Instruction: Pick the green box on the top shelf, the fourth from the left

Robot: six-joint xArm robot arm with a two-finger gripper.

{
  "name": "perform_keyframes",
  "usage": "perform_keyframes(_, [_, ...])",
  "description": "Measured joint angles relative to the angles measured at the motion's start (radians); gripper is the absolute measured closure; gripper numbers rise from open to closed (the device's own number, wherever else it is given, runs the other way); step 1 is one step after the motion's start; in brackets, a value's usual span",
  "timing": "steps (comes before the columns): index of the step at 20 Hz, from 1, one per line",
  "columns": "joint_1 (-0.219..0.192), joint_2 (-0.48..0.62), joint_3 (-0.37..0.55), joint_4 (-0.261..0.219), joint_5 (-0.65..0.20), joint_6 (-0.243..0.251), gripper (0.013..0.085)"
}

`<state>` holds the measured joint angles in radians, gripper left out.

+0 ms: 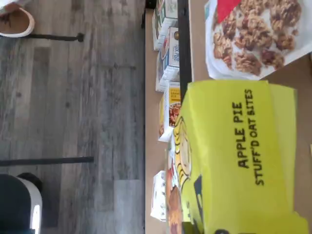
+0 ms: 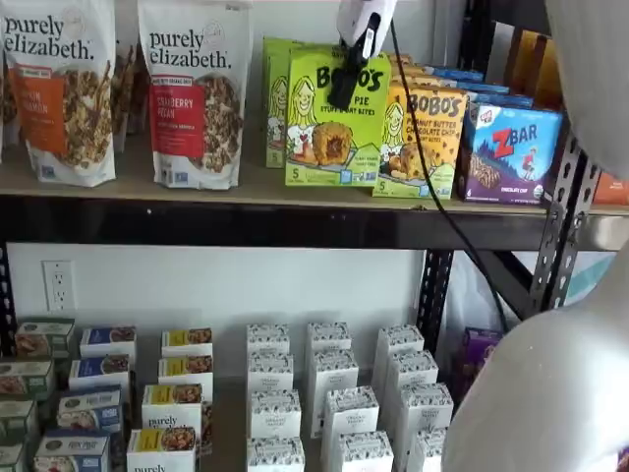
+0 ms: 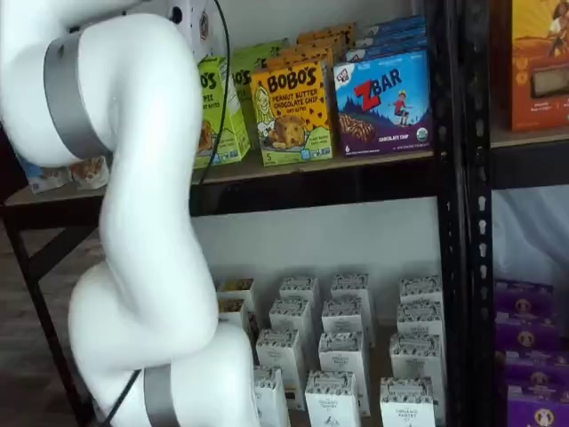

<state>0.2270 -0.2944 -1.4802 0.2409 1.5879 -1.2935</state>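
The green box [image 2: 334, 116], lime with black "BOBO'S" lettering, stands upright at the front of the top shelf [image 2: 246, 222]. An identical copy [image 2: 276, 98] stands behind it to the left. My gripper [image 2: 344, 88] hangs from above, its white body over the box and one black finger lying across the box's front face. No gap between fingers shows, so I cannot tell whether it grips. The wrist view shows the box [image 1: 239, 156] close below, reading "APPLE PIE STUFF'D OAT BITES". In a shelf view the box [image 3: 218, 107] is partly hidden by the arm.
A yellow-orange Bobo's box [image 2: 418, 138] and a blue ZBar box [image 2: 511, 147] stand right of the green box. Purely Elizabeth bags [image 2: 197, 93] stand to its left. Small white cartons [image 2: 329, 393] fill the lower shelf. The white arm [image 3: 133, 222] blocks much of one view.
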Motion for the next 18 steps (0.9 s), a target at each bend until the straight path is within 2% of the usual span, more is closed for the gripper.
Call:
perform_keyframes(8, [-0.040, -0.063, 0.046, -0.008, 0.070, -0.037, 0.0730])
perform_keyframes(18, [-0.076, -0.134, 0.123, -0.010, 0.083, -0.073, 0.0730])
